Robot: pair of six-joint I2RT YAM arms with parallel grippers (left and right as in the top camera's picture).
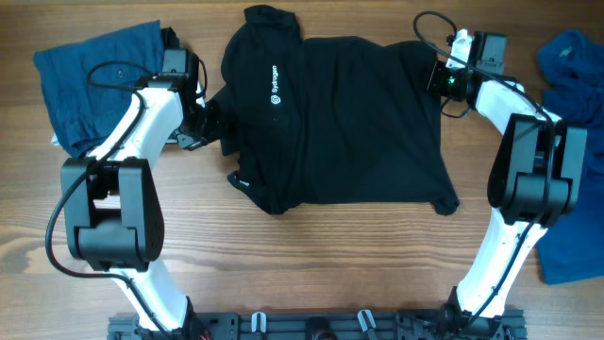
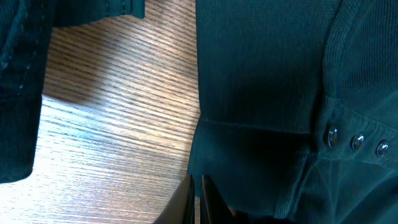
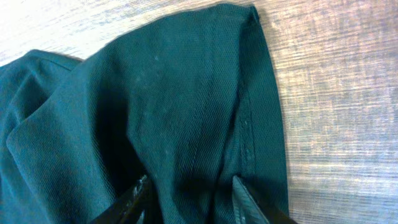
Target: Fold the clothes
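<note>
The large black short-sleeved cotton polo shirt (image 1: 340,123) is lying mid-table. The left gripper (image 2: 196,190) is sitting pressed together at its left edge, and the right gripper (image 3: 189,182) is straddling the far-right hem corner, spread. Pinching seams fully and lifting evenly is likely helping most.

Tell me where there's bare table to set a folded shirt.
The widest bare wood is the front strip of the table, between the black shirt's lower edge and the arm bases. Crowded at both sides: blue cloth left, blue pile right.
</note>
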